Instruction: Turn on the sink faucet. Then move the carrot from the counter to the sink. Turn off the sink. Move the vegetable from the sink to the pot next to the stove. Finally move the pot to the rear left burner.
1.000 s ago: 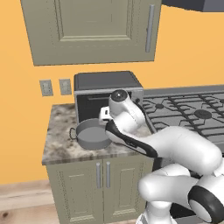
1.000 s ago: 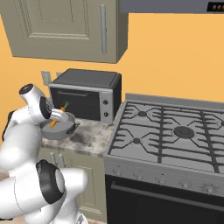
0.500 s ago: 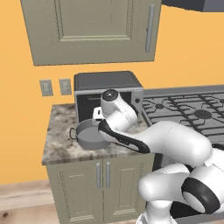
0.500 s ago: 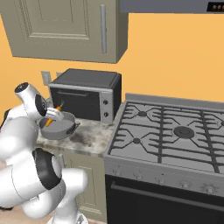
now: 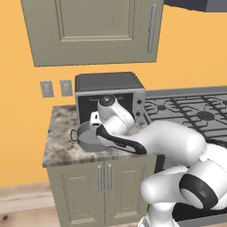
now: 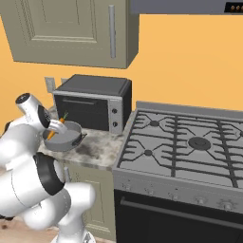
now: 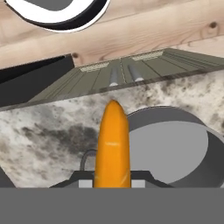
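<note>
**Carrot at the pot, not yet released**

Carrot [image 7: 113,144] is clamped between the jaws of the gripper [image 7: 112,183]; in the hand view it rises from the bottom centre of the frame, tip pointing away from the camera. In the right base view the carrot [image 6: 58,127] sits at middle left, angled, with its lower end at the mouth of the pot [image 6: 64,137] and its green top uppermost.

Pot position: on the counter [image 5: 62,146], in front of the microwave [image 5: 108,86], middle left of the left base view. In the hand view the pot [image 7: 175,148] lies lower right, and the carrot overlaps its left rim. I cannot tell whether the carrot touches the pot floor.

Progress, judged from the present layout:
- Carrot is held over the pot beside the stove [image 6: 190,147], so I take the faucet and sink steps as finished. Sink and faucet are out of frame, so this is unconfirmed.
- Step in hand: placing the vegetable into the pot. Not complete, since the jaws grip it.
- Left: release the carrot, grasp the pot, carry it to the rear left burner [image 6: 154,123]. That burner carries nothing now.

Risk: the carrot sits near the rim and could drop outside.
</note>
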Robot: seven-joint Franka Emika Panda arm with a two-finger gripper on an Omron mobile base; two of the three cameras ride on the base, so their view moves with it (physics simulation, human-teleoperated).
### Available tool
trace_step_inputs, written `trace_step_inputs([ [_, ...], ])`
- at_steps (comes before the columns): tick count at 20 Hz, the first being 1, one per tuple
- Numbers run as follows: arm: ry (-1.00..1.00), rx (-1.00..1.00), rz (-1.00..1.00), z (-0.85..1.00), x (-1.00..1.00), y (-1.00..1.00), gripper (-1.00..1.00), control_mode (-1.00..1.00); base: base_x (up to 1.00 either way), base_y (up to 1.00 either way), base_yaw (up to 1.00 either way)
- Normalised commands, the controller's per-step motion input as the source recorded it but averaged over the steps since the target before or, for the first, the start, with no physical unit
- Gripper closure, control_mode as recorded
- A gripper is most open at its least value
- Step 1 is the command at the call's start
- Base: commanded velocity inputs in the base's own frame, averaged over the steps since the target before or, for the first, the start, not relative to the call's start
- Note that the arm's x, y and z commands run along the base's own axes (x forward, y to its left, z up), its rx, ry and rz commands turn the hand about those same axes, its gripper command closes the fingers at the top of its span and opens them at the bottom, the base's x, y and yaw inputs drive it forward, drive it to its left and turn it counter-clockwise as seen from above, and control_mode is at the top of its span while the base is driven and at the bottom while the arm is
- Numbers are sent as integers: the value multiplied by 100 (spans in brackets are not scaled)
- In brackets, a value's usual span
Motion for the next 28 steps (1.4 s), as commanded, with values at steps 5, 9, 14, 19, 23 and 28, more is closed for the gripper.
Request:
trace_step_inputs([
  [5, 1, 1, 0, -8, 21, 16, 100, -100, 0, 0, 0],
  [9, 2, 1, 0, -7, 17, 12, 100, -100, 0, 0, 0],
  [14, 2, 2, 0, -7, 10, 7, 100, -100, 0, 0, 0],
  [19, 0, 2, 0, -12, 5, 1, 100, -100, 0, 0, 0],
  [23, 0, 2, 0, -13, 4, 0, 100, -100, 0, 0, 0],
  [28, 0, 2, 0, -12, 6, 0, 100, -100, 0, 0, 0],
])
